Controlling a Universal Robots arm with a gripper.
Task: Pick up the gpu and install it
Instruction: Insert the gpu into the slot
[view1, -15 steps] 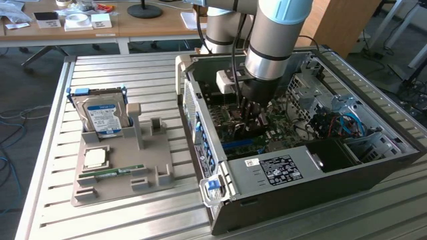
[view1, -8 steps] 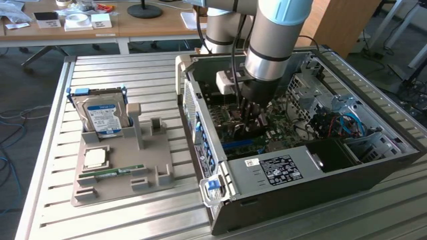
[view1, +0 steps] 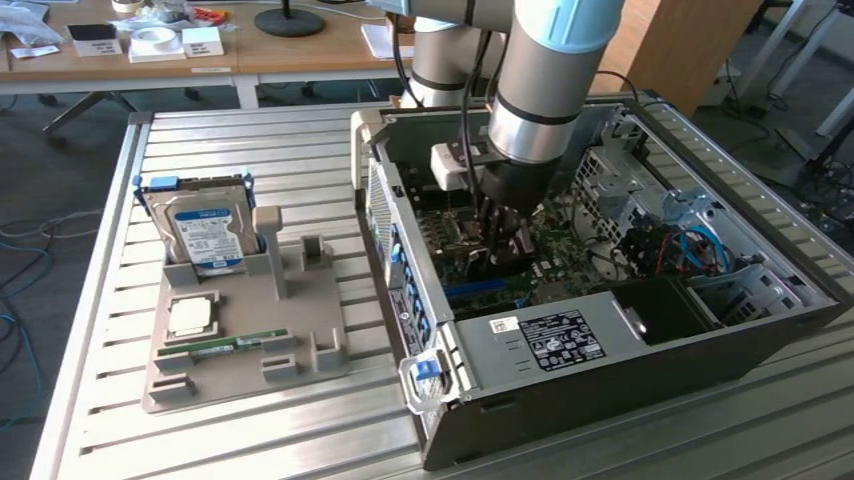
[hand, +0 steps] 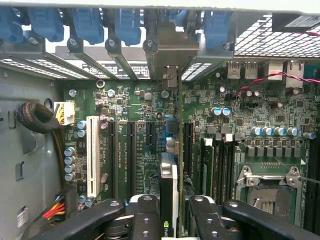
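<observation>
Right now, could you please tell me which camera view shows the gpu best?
The wrist view: the gpu runs edge-on between the fingers of the gripper, above the motherboard. In the exterior view the gripper hides most of it inside the computer case.

On the exterior view I lose the tips of the end effector (view1: 499, 248) among the parts inside the computer case (view1: 747, 340), and the arm (view1: 554, 60) is cut off by the top edge. On the wrist view the gpu (hand: 169, 175) shows edge-on; its near end and the fingers (hand: 145, 220) run off the frame. The label (view1: 558, 340) is too small for me to read.
</observation>
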